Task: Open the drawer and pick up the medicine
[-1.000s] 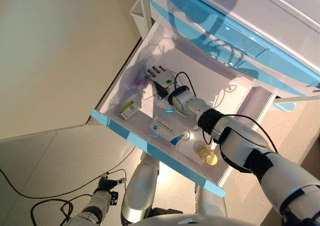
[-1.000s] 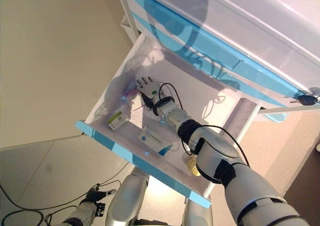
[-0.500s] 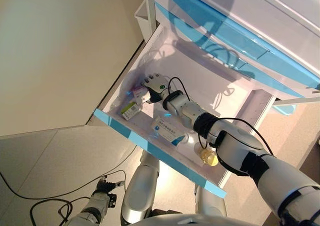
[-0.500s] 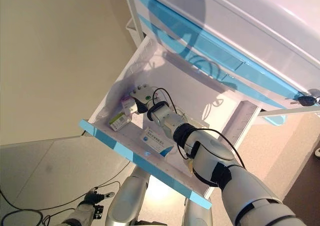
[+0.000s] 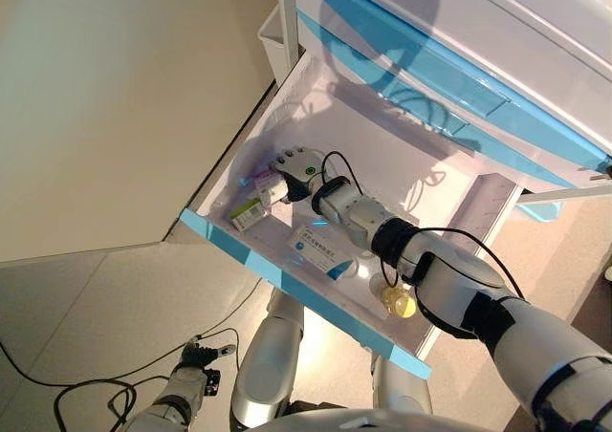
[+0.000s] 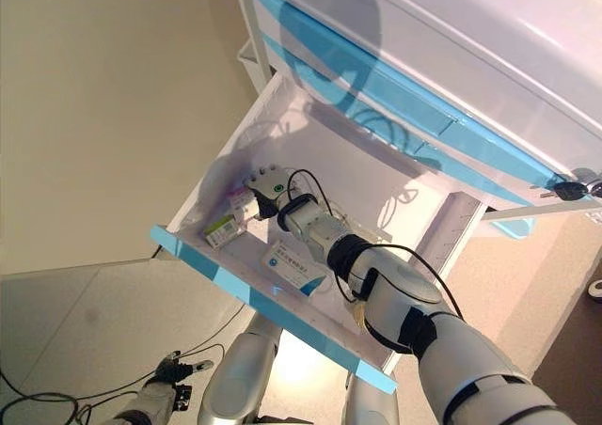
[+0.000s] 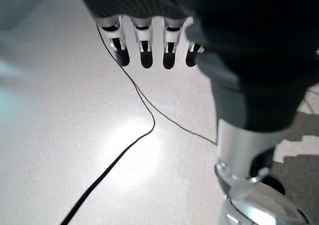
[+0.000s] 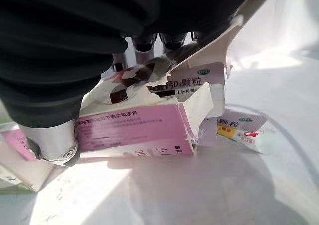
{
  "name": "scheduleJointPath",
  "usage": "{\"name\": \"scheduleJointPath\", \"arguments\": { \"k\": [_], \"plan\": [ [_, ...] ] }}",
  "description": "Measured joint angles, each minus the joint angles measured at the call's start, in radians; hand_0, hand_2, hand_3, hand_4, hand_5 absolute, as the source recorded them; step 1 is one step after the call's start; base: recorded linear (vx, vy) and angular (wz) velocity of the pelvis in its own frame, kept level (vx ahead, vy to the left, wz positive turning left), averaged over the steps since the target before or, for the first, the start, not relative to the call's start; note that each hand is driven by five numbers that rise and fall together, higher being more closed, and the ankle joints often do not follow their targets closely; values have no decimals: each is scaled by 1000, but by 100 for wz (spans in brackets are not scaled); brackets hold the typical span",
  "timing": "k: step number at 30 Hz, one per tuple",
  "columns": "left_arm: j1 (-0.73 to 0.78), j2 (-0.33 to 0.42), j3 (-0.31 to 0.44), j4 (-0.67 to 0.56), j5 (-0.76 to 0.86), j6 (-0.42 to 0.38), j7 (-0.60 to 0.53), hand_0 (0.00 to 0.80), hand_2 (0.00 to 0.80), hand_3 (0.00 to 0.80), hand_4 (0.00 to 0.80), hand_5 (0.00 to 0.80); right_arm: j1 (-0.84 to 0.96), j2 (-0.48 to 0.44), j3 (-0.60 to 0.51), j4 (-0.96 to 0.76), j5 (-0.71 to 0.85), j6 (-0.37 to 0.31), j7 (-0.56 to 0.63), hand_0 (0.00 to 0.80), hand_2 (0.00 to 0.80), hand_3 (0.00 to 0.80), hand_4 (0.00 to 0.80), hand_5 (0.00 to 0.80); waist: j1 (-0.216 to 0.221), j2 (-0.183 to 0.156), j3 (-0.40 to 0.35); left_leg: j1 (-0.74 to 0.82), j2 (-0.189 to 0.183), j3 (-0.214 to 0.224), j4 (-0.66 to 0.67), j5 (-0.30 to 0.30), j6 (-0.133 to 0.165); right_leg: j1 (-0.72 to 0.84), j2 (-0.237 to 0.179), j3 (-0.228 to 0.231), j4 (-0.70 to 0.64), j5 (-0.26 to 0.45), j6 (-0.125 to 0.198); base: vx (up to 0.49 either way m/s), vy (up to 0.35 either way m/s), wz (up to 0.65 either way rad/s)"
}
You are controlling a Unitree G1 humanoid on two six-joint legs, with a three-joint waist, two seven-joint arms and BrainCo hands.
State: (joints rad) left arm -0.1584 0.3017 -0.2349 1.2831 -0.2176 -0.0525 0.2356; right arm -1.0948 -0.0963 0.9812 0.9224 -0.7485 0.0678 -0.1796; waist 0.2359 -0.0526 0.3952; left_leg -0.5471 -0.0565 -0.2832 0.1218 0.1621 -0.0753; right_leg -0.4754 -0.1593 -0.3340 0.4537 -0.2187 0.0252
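Fingers (image 8: 142, 46) of my right hand (image 5: 295, 164) are curled round the pink medicine box (image 8: 132, 130), thumb on its pink side, inside the open drawer (image 5: 421, 188). My left hand (image 7: 149, 46) hangs relaxed over the floor, holding nothing. I reckon the ripped carton could buckle and slip on lifting. Nearby lie a green box (image 5: 248, 210), a blue-and-white box (image 5: 321, 247), farther right a bottle (image 5: 397, 300).

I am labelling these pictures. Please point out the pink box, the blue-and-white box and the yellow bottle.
pink box (image 8: 132, 130), right wrist view, on its pink side.
blue-and-white box (image 5: 320, 248), left eye view, on its top face.
yellow bottle (image 5: 399, 303), left eye view, on its cap.
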Motion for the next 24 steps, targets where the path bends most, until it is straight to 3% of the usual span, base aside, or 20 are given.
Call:
{"name": "scheduleJointPath", "arguments": {
  "k": [7,10,14,21,24],
  "plan": [
    [1,27,21,-18,8,-1,-9,0,0,0,0,0,27,-100,-3,-143,19,-25,45,800,800,800,800,800,-5,-4,-3,83,6,35,-9,-7,7,62,3,34,-14,7,5,-4,13,-16],
    [14,34,39,-18,10,3,-20,0,0,0,0,0,56,-137,-18,-228,57,-42,74,800,800,800,800,800,-47,-16,-20,103,17,59,-9,-12,11,79,16,61,-36,21,9,35,11,-24],
    [39,34,72,-17,10,9,-28,0,0,0,0,0,99,-182,-32,-344,94,-64,117,800,800,800,800,800,-61,-20,-28,154,24,93,-14,-24,18,115,21,93,-54,33,14,29,-3,-33],
    [126,32,152,1,75,26,-48,0,0,0,0,0,202,-202,-112,-511,290,-92,209,800,800,800,800,800,-112,-29,-121,278,55,179,-57,-49,27,216,54,172,-151,74,21,68,-42,-37],
    [153,35,158,12,88,28,-61,0,0,0,0,0,218,-249,-124,-595,414,-102,261,800,800,800,800,800,-130,-16,-166,329,72,190,-88,-51,24,275,75,176,-222,101,20,83,-53,-31]
  ]
}}
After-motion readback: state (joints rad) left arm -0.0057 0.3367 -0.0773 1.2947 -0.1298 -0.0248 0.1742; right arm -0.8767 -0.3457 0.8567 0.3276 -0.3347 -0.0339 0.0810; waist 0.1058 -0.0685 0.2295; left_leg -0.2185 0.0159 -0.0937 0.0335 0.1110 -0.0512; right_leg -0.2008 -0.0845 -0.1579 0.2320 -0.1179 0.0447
